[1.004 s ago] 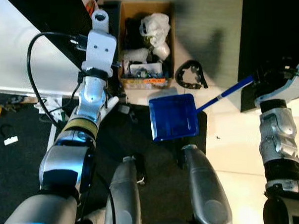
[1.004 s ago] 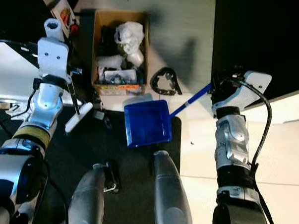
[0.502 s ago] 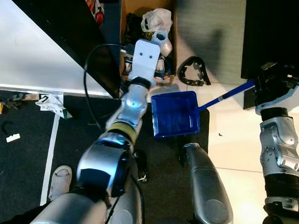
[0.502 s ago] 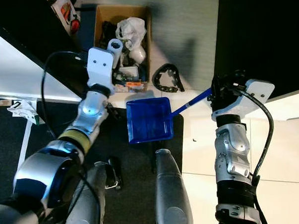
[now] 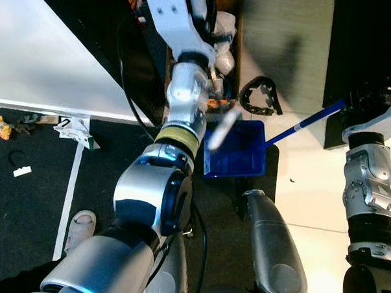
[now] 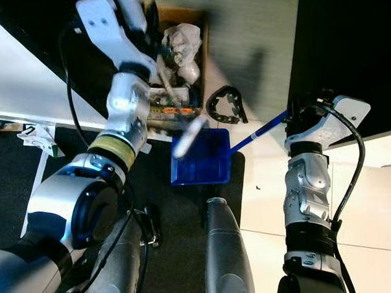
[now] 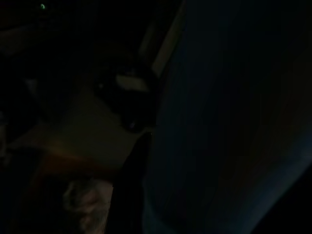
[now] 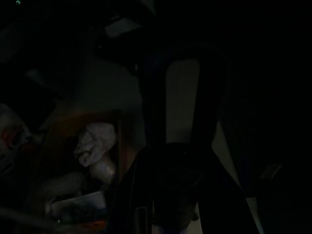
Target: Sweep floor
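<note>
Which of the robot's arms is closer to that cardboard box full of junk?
The left. Its arm reaches up over the cardboard box, while the right claw is off to the side, at the far end of the blue dustpan handle.

The left arm now reaches much farther forward than a second ago, swung from the left side across to the cardboard box. A blurred pale brush it carries now sits over the blue dustpan, whereas before it lay off to the dustpan's left.
</note>
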You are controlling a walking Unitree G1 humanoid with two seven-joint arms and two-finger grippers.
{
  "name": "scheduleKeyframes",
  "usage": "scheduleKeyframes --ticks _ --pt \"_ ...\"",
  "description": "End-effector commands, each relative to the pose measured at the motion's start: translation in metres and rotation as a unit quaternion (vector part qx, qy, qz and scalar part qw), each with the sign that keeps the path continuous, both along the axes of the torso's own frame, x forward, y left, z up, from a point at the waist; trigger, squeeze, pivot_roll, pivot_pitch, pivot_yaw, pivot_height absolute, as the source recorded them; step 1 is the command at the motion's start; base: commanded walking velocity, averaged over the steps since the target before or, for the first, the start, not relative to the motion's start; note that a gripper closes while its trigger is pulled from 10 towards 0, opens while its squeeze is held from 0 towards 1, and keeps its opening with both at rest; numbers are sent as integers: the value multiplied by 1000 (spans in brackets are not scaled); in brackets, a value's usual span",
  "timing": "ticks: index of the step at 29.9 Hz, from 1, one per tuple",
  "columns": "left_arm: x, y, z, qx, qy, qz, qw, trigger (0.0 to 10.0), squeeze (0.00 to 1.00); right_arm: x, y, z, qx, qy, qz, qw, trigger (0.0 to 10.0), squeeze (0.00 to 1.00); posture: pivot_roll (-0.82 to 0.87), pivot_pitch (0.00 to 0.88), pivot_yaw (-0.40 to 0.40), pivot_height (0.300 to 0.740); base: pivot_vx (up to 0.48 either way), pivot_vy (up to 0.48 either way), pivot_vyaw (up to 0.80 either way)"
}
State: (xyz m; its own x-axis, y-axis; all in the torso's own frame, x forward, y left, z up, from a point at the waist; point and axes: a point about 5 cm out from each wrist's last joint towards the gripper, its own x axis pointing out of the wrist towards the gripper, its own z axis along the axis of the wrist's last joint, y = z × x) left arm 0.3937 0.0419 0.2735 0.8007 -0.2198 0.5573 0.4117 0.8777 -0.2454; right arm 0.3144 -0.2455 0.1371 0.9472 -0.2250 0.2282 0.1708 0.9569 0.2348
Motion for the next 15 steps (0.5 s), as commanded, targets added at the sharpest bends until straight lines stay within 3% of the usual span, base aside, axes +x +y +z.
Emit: scheduleKeyframes --ticks 1,2,3,4,5,6,7,9,12,13,14,15 --pt "-7 -34 23 10 -18 -67 998 10000 0 -8 4 -43 40 85 1 996 10000 0 -39 372 56 731 0 0 0" --pt "-7 -34 23 10 -18 -67 998 10000 0 -8 4 -43 40 85 1 996 10000 0 -39 372 56 731 0 0 0" --pt "3 -18 12 96 15 -63 993 10000 0 -7 6 -43 44 87 4 995 10000 0 -35 371 61 731 0 0 0" --pt "3 -18 12 96 15 -63 993 10000 0 -7 6 -43 44 87 4 995 10000 0 -35 371 61 731 0 0 0" --pt "6 -13 8 122 26 -61 990 10000 0 -6 7 -44 45 86 5 995 10000 0 -28 372 73 731 0 0 0" --pt "10 3 -2 177 34 -51 982 10000 0 -6 8 -44 45 85 6 995 10000 0 -28 374 77 731 0 0 0" --pt "10 3 -2 177 34 -51 982 10000 0 -6 8 -44 45 85 6 995 10000 0 -28 374 77 731 0 0 0" --pt "14 28 -16 241 49 -38 969 10000 0 -6 8 -45 46 83 4 995 10000 0 -30 380 79 731 0 0 0" --pt "14 28 -16 241 49 -38 969 10000 0 -6 8 -45 46 83 4 995 10000 0 -30 380 79 731 0 0 0" --pt "15 43 -22 262 53 -24 963 10000 0 -6 7 -45 46 82 3 996 10000 0 -32 384 78 731 0 0 0" --pt "15 43 -22 262 53 -24 963 10000 0 -6 7 -45 46 82 3 996 10000 0 -32 384 78 731 0 0 0" --pt "15 63 -27 283 53 5 958 10000 0 -8 6 -46 45 82 1 996 10000 0 -39 391 74 731 0 0 0"
